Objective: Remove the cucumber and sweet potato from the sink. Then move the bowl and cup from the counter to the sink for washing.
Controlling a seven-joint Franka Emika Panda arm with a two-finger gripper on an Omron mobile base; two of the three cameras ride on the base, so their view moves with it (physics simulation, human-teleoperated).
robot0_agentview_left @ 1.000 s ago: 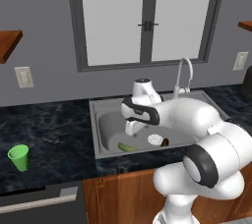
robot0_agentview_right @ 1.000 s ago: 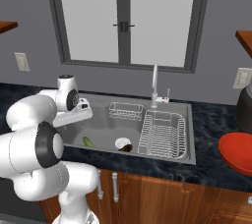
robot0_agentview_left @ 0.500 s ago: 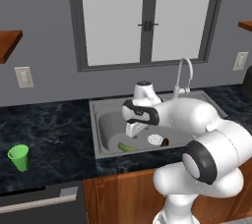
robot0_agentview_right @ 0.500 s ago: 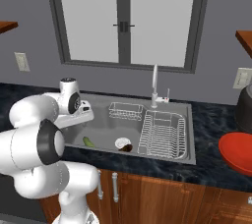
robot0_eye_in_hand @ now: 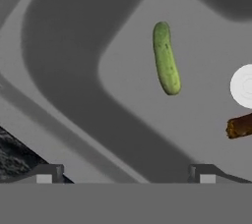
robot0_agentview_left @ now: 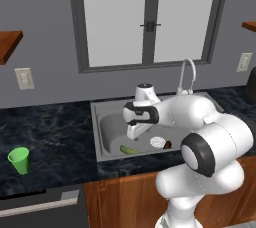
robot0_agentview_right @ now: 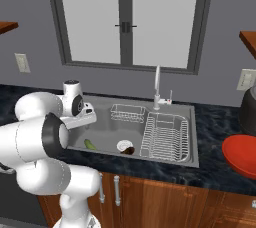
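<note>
While the white arm bends over the large rectangular grey steel sink (robot0_agentview_left: 102, 127), its end effector (robot0_eye_in_hand: 125, 174) hangs above the basin's near-left part with its two dark finger tips (robot0_eye_in_hand: 47, 173) set wide apart and nothing between them.

In the hand view, the small, slightly curved light-green cucumber (robot0_eye_in_hand: 166, 65) lies flat on the basin floor at about 1 o'clock from the middle of the picture, well apart from the finger tips. The round white drain (robot0_eye_in_hand: 243, 86) sits at 3 o'clock near the edge, and the dark reddish-brown sweet potato (robot0_eye_in_hand: 239, 126) lies just beside it at about 4 o'clock, cut off by the picture's border. The cucumber and the sweet potato do not touch.

From the left base view, the cucumber (robot0_agentview_left: 129, 149) rests near the front wall of the basin, at about 9 o'clock from the drain (robot0_agentview_left: 157, 142), with the sweet potato (robot0_agentview_left: 167, 145) right against the drain's other side. The small bright green tapered cup (robot0_agentview_left: 19, 160) stands upright on the dark marbled tabletop (robot0_agentview_left: 55, 132), well to the 9 o'clock side of the sink.

From the right base view, a wire basket (robot0_agentview_right: 127, 113) sits at the back of the basin, a wire dish rack (robot0_agentview_right: 166, 137) occupies its 3 o'clock half, and the curved faucet (robot0_agentview_right: 157, 87) rises behind them. The wide, shallow red bowl (robot0_agentview_right: 241, 155) rests on the tabletop at the far 3 o'clock edge, partly out of frame.
</note>
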